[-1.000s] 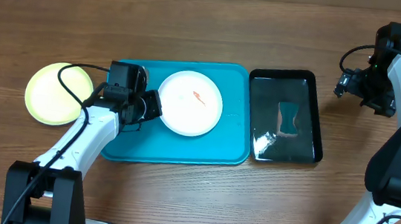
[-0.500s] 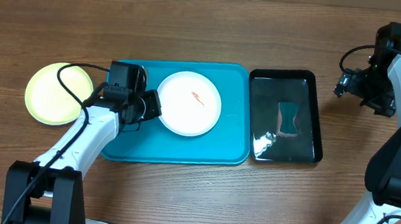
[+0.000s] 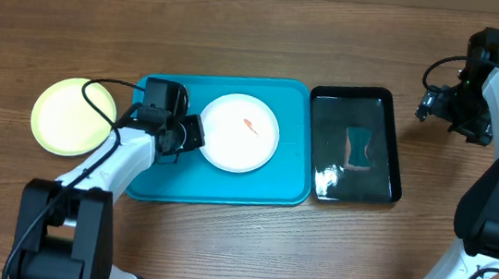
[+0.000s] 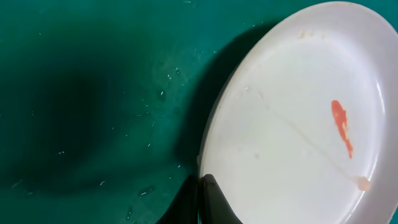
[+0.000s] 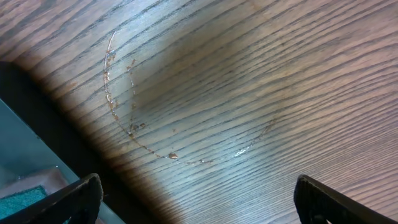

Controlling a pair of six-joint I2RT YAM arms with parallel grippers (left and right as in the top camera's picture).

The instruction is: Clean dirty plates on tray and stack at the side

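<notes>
The yellow-green plate is set aside at nine o'clock. The smeared white plate is grasped by the left claw. The right claw is released.

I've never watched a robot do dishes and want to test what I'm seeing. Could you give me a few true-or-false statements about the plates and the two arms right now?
1. The white plate lies on the turquoise tray. True.
2. The white plate is spotless. False: it has an orange-red smear.
3. The yellow-green plate is stacked under the white plate. False: it lies alone on the table, beside the turquoise tray.
4. The right gripper is open and holds nothing, over bare wood. True.
5. The left gripper is at the white plate's rim. True.
</notes>
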